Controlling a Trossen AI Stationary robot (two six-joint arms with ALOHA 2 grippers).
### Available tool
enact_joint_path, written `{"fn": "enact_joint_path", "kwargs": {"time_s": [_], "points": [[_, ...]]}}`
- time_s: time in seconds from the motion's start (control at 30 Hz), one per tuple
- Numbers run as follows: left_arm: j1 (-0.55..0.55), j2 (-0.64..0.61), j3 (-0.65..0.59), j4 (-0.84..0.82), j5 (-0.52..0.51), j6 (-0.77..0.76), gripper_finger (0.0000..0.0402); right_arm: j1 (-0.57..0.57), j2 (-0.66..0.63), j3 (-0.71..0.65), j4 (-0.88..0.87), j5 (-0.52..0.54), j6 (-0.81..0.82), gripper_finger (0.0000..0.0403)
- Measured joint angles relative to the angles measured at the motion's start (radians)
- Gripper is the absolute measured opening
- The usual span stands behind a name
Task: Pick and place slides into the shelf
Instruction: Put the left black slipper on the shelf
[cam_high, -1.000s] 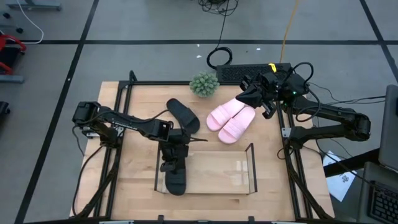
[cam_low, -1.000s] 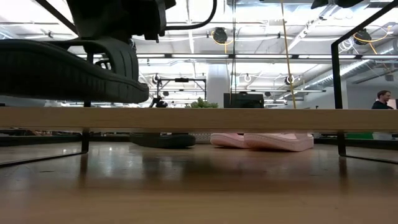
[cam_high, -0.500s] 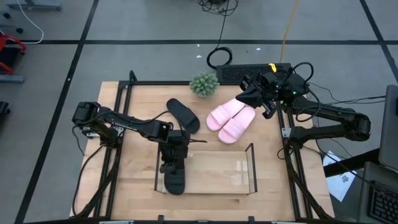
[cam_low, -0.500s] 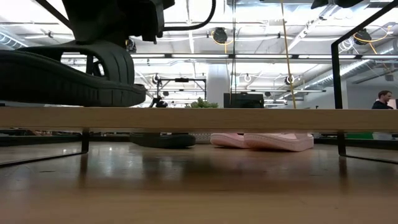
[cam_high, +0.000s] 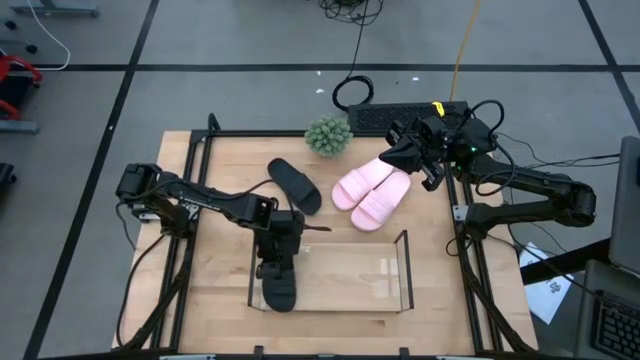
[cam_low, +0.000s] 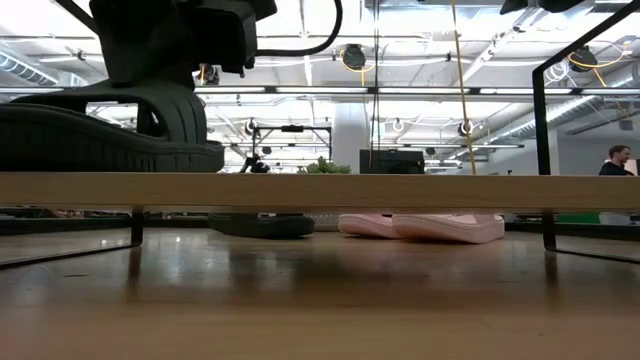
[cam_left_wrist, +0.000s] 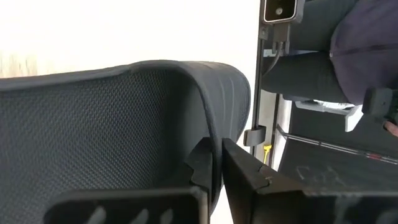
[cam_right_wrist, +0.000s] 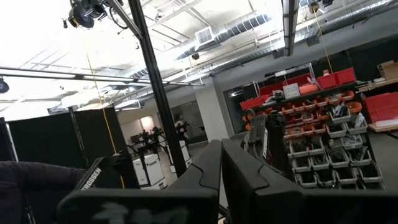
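My left gripper (cam_high: 274, 262) is over the left end of the shelf (cam_high: 345, 272), a clear rack with a thin dark frame, and is shut on a black slide (cam_high: 279, 289). In the low view this slide (cam_low: 100, 135) lies level right at the shelf's top panel (cam_low: 400, 190). A second black slide (cam_high: 293, 185) and two pink slides (cam_high: 369, 193) lie sole-down on the table beyond the shelf. My right gripper (cam_high: 408, 157) hangs shut above the table's far right, by the pink slides, touching nothing. My left gripper (cam_left_wrist: 216, 158) pinches the black slide's strap at its edge (cam_left_wrist: 214, 127), one finger on the mesh-lined inner side and one finger (cam_left_wrist: 245, 177) outside. The fingers come from above, pointing down. The slide sits level below them, its sole (cam_low: 110, 160) at the shelf's top panel.
A small potted plant (cam_high: 328, 135) stands at the table's far edge, near the slides. A dark box with cables (cam_high: 400, 115) lies behind the table. The shelf's middle and right part (cam_high: 385, 272) hold nothing. A person (cam_low: 617, 160) shows far off in the room.
My left gripper has moved down over the shelf's left end, still shut on the black slide. The slide, tilted a second ago with one end higher, has come down and levelled out at the shelf's top panel.
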Motion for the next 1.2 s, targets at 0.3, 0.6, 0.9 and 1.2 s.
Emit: {"fn": "enact_joint_path", "kwargs": {"time_s": [0.3,0.6,0.9,1.2], "points": [[0.000,0.000,0.000,-0.005,-0.025,-0.004,0.0032,0.000,0.000,0.000,0.000,0.000,0.000,0.0004],[0.000,0.000,0.000,-0.005,-0.033,-0.009,0.0033,0.000,0.000,0.000,0.000,0.000,0.000,0.0004],[-0.005,0.000,0.000,-0.004,-0.030,-0.011,0.0070,0.000,0.000,0.000,0.000,0.000,-0.006,0.0004],[-0.025,0.000,0.000,0.028,-0.030,-0.028,0.0110,0.000,0.000,0.000,0.004,0.000,-0.008,0.0004]]}}
